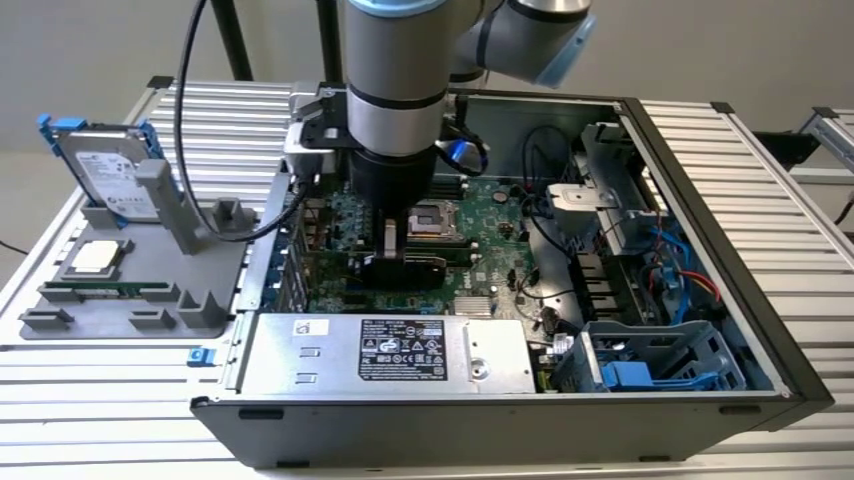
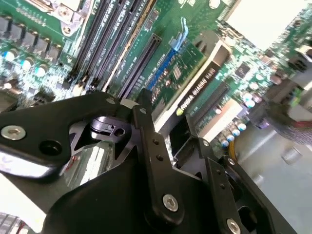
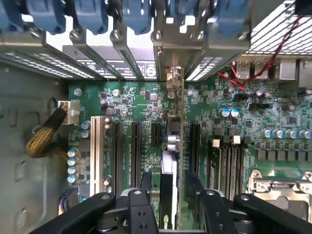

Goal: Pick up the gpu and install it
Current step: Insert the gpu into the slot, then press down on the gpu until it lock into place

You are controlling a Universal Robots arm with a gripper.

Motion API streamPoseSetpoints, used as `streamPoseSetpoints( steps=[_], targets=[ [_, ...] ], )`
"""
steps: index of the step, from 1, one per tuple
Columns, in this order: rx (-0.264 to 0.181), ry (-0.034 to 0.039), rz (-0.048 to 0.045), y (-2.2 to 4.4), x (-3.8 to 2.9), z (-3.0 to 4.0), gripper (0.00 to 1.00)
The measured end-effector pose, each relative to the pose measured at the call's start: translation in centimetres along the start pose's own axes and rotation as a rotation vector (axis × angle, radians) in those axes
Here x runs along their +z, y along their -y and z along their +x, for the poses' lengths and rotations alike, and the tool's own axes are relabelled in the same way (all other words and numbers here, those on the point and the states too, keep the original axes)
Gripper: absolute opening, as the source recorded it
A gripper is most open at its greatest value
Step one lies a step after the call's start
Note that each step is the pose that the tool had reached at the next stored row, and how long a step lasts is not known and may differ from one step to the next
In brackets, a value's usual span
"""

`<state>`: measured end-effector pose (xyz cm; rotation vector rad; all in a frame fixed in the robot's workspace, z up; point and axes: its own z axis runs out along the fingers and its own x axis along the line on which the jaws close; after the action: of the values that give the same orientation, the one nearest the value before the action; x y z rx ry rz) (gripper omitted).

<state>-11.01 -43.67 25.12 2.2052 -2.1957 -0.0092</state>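
The gpu [image 1: 416, 266] stands on edge inside the open computer case [image 1: 747, 290], low over the green motherboard [image 1: 501, 260]. My gripper [image 1: 398, 250] is open around its upper edge, one finger on each side. In the first wrist view the gpu [image 3: 170, 161] shows edge-on above the expansion slots, its silver end bracket [image 3: 171, 80] up against the case's rear slot openings, and my open gripper [image 3: 168, 197] straddles it. The second wrist view has the black fingers [image 2: 148, 131] around the card's dark shroud edge [image 2: 197, 92], next to a long black slot [image 2: 141, 61].
A grey holder [image 1: 127, 300] at the exterior view's left carries a silver hard drive in a blue frame [image 1: 107, 168], a processor chip [image 1: 94, 257] and a thin memory stick [image 1: 107, 290]. The power supply [image 1: 387, 350], drive cage [image 1: 654, 365] and loose cables [image 1: 547, 200] crowd the case.
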Motion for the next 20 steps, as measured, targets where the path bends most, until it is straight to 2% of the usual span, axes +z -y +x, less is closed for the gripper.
streamPoseSetpoints(
  steps=[4,5,10,20],
  targets=[
    [0.000,0.0001,0.0001,-0.04,-1.73,0.02,1.00],
    [0.000,0.0000,0.0000,-0.05,-2.18,0.03,0.00],
    [0.001,0.0000,-0.0001,-0.11,-4.35,0.05,0.00],
    [0.001,0.0001,0.0000,-0.11,-4.40,0.05,0.00]
  ],
)
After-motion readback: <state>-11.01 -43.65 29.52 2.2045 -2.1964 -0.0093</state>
